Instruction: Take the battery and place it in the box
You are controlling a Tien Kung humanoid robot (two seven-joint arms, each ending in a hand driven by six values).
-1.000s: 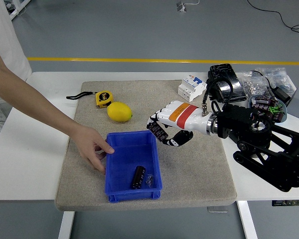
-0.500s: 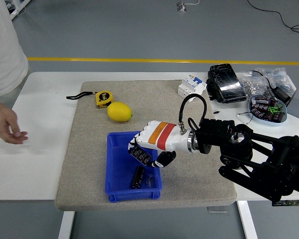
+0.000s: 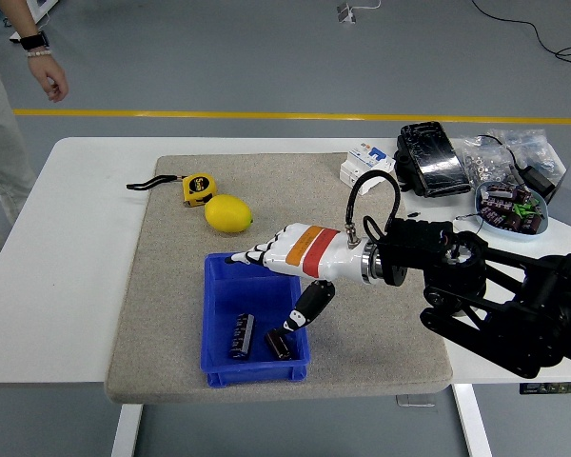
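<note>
A blue box (image 3: 219, 314) sits at the front of the beige mat. Two dark cylindrical batteries lie inside it: one (image 3: 241, 336) toward the left, another (image 3: 278, 343) toward the right. My right hand (image 3: 271, 281), white with orange and red bands, hovers over the box's right half with fingers spread flat and the thumb pointing down, holding nothing. My left hand is not in the picture.
A lemon (image 3: 228, 213) and a yellow tape measure (image 3: 197, 188) lie behind the box. White breakers (image 3: 365, 164), a black pouch (image 3: 429, 157), bags of parts and a bowl of batteries (image 3: 509, 208) crowd the right. A person (image 3: 5, 114) stands at the far left, hand raised away.
My right hand let go of the battery, which now lies in the box beside the other. Its fingers went from curled to spread. The person's arm pulled back from the table.
</note>
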